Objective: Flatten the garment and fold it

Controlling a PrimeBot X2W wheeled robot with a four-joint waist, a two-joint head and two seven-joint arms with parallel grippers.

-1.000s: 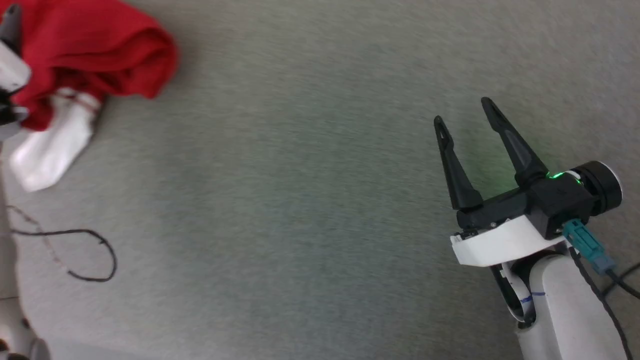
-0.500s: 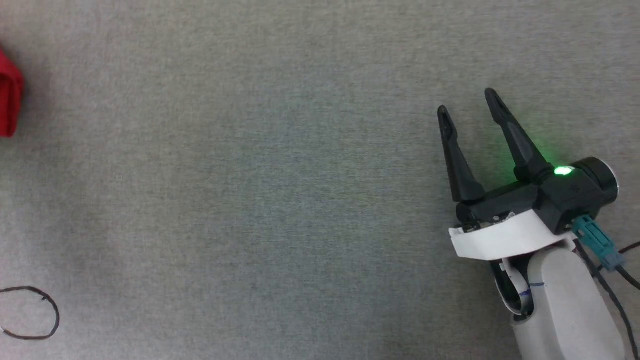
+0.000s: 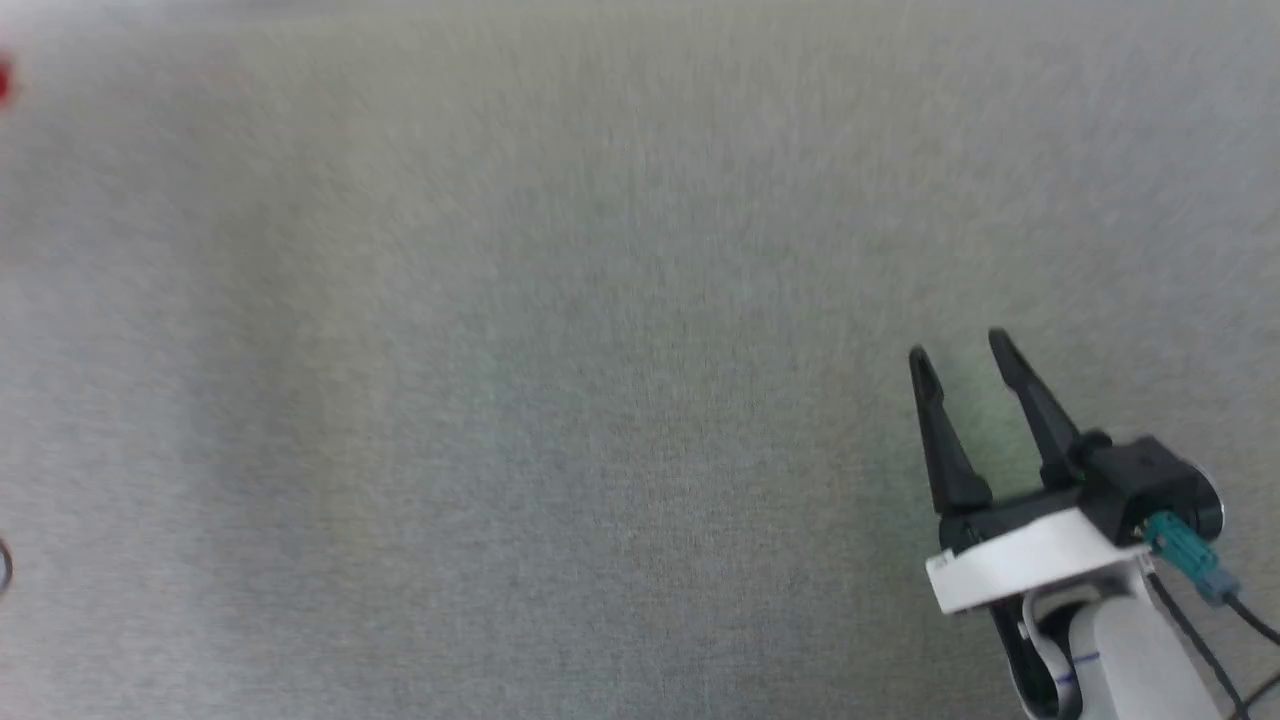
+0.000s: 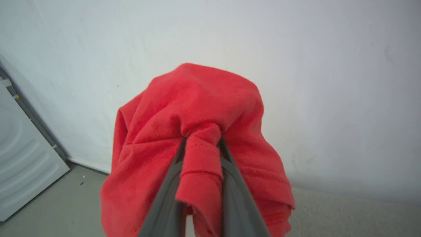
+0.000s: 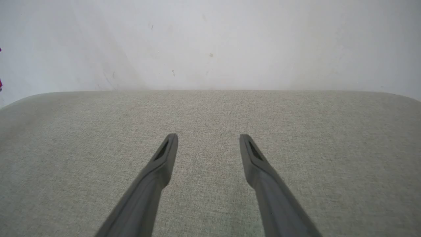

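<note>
The red garment [image 4: 197, 108], loose on the tabletop [image 3: 500, 400] a second ago, is now pinched between the left gripper's [image 4: 202, 141] fingers for spreading, while the right gripper's [image 3: 958, 345] fingers are held wide, empty

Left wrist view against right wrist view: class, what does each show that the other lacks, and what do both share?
Left wrist view: the left gripper pinching a fold of the bunched red garment, with a white panel at the side. Right wrist view: the right gripper, fingers apart with nothing between them, over a grey fabric surface. Shared: a pale wall behind and that grey surface below.
</note>
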